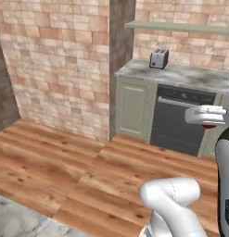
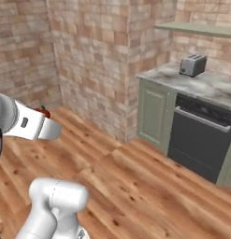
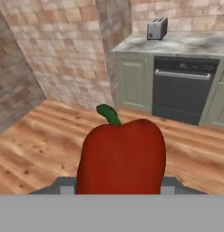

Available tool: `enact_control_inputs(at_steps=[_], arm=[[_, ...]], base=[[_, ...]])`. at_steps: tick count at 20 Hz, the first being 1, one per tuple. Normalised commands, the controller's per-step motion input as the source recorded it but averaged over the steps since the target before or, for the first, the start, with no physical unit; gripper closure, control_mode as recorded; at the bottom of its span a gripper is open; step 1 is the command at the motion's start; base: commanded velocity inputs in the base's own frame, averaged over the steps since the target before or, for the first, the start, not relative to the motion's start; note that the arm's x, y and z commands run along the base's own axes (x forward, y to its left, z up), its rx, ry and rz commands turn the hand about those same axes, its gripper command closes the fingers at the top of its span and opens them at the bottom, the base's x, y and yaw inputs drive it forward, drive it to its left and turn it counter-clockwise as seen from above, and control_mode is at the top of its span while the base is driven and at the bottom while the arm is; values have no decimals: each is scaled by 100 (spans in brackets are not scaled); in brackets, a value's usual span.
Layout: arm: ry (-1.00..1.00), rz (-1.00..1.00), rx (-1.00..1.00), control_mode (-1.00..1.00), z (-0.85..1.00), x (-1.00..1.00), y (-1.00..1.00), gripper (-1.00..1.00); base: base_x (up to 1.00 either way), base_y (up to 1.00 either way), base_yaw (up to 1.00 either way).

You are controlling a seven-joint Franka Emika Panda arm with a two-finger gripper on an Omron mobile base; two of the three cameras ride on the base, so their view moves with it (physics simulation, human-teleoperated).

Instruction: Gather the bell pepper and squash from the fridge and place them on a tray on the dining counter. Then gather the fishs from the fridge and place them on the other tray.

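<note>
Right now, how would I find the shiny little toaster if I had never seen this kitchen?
Look for the brick back wall with the pale green shelf on it. Under that shelf runs a grey marble worktop above a dark oven. The toaster is the small silver box standing alone near the worktop's left end.

Bell pepper point(image 3: 121, 156): glossy red, roundish, blocky shoulders, short curved green stem at 12 o'clock leaning toward 11. Upright, close before hand camera, base seated low at 6 o'clock, seemingly held off wooden floor. Right base view: small red sliver point(image 2: 43, 112) with stem tip, mostly hidden. Left base view: dark red patch point(image 1: 209, 126), probably same pepper.
</note>
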Motion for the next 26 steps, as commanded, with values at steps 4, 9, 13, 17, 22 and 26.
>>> enact_control_inputs(at_steps=[4, 9, 13, 17, 22, 26], arm=[[0, 0, 0, 100, 0, 0, 0, 100], [0, 0, 0, 100, 0, 0, 0, 100], [0, 0, 0, 100, 0, 0, 0, 100], [0, 0, 0, 100, 0, 0, 0, 100], [0, 0, 0, 100, 0, 0, 0, 100], [0, 0, 0, 100, 0, 0, 0, 100]], base=[[100, -51, 41], [100, -4, 45], [100, 0, 56], [100, 0, 68], [100, 0, 78], [100, 0, 59]])
